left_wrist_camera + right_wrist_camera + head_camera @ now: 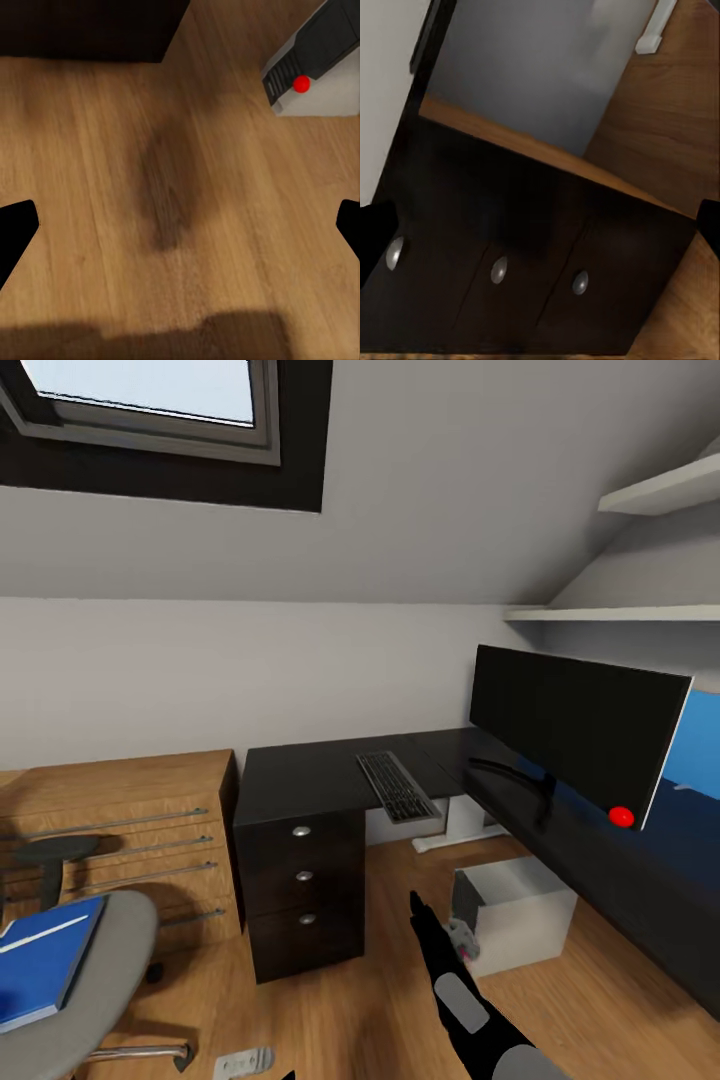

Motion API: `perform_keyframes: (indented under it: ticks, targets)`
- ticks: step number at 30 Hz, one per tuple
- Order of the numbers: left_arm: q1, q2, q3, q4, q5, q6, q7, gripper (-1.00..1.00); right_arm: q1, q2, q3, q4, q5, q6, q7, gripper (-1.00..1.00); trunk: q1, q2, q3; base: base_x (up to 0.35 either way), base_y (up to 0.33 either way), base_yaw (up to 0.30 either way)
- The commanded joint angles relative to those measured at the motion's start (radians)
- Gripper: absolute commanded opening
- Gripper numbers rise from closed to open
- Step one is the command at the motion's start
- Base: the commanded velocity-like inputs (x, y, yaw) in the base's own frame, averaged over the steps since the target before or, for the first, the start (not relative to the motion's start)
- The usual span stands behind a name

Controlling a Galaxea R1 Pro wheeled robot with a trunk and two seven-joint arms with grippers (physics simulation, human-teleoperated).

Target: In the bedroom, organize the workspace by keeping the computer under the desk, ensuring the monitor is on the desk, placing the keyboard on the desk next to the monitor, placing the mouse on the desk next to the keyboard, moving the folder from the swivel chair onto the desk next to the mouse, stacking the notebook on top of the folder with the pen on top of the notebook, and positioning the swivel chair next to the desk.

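With both claws spread empty, left claw (180, 225) above bare floor, best to roll toward the swivel chair (95, 980), pinch the blue folder (45, 965) on its seat by one edge, then carry it flat to the table (300, 780).

Right arm (455, 985) pokes up from the bottom middle of the head view, black with grey patches, stretched forward. Both wrist views have dark fingertips (15, 232) at opposite edges, spread wide.
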Motion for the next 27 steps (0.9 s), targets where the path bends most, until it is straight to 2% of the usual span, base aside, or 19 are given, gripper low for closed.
perform_keyframes:
  ticks: [1, 4, 5, 7, 9, 14, 18, 21, 22, 23, 24, 25, 27]
  targets:
    - [0.000, 0.000, -0.001, 0.000, 0.002, 0.004, 0.002, 1.00, 0.002, -0.008, 0.007, 0.025, 0.000, -0.007, 0.006, 1.00, -0.004, 0.007, 0.002, 0.000, 0.000, 0.000]
    - [0.000, -0.002, -0.001, 0.017, -0.020, 0.004, 0.005, 1.00, 0.009, -0.031, 0.008, 0.111, 0.036, -0.015, 0.010, 1.00, -0.016, 0.028, 0.012, 0.000, 0.000, 0.000]
    - [0.000, -0.004, 0.000, 0.058, -0.030, 0.004, 0.007, 1.00, 0.012, -0.043, 0.008, 0.182, 0.068, -0.051, 0.009, 1.00, -0.019, 0.035, 0.015, 0.000, 0.000, 0.000]
    - [0.001, -0.004, 0.000, 0.084, -0.033, 0.004, 0.007, 1.00, 0.013, -0.048, 0.008, 0.217, 0.082, -0.091, 0.009, 1.00, -0.027, 0.049, 0.021, 0.000, 0.000, 0.000]
    - [-0.002, -0.005, 0.001, 0.125, -0.035, 0.004, 0.008, 1.00, 0.013, -0.055, 0.008, 0.272, 0.097, -0.178, 0.008, 1.00, -0.035, 0.063, 0.027, 0.000, 0.000, 0.000]
    - [-0.017, -0.007, 0.003, 0.180, -0.035, 0.004, 0.009, 1.00, 0.014, -0.061, 0.010, 0.353, 0.112, -0.309, 0.010, 1.00, -0.054, 0.098, 0.043, 0.000, 0.000, 0.000]
    - [-0.025, -0.016, 0.004, 0.215, -0.035, 0.004, 0.010, 1.00, 0.025, -0.064, 0.016, 0.382, 0.133, -0.352, 0.011, 1.00, -0.069, 0.126, 0.056, 0.000, 0.000, 0.000]
    - [-0.029, -0.021, 0.005, 0.244, -0.035, 0.004, 0.010, 1.00, 0.046, -0.071, 0.025, 0.392, 0.168, -0.366, 0.009, 1.00, -0.081, 0.147, 0.065, 0.000, 0.000, 0.000]
    - [-0.031, -0.022, 0.005, 0.253, -0.035, 0.004, 0.010, 1.00, 0.054, -0.075, 0.031, 0.394, 0.185, -0.369, 0.008, 1.00, -0.085, 0.154, 0.068, 0.000, 0.000, 0.000]
    - [-0.034, -0.024, 0.006, 0.268, -0.035, 0.004, 0.010, 1.00, 0.069, -0.084, 0.048, 0.397, 0.227, -0.372, 0.006, 1.00, -0.088, 0.161, 0.071, 0.000, 0.000, 0.000]
    - [-0.037, -0.026, 0.006, 0.286, -0.035, 0.004, 0.010, 1.00, 0.085, -0.097, 0.079, 0.401, 0.300, -0.373, -0.006, 1.00, -0.092, 0.168, 0.074, 0.000, 0.000, 0.000]
    - [-0.038, -0.026, 0.006, 0.296, -0.035, 0.003, 0.010, 1.00, 0.093, -0.105, 0.094, 0.403, 0.343, -0.371, -0.028, 1.00, -0.096, 0.175, 0.078, 0.000, 0.000, 0.000]
    - [-0.039, -0.026, 0.007, 0.307, -0.035, 0.003, 0.010, 1.00, 0.103, -0.126, 0.107, 0.404, 0.386, -0.355, -0.082, 1.00, -0.104, 0.189, 0.084, 0.000, 0.000, 0.000]
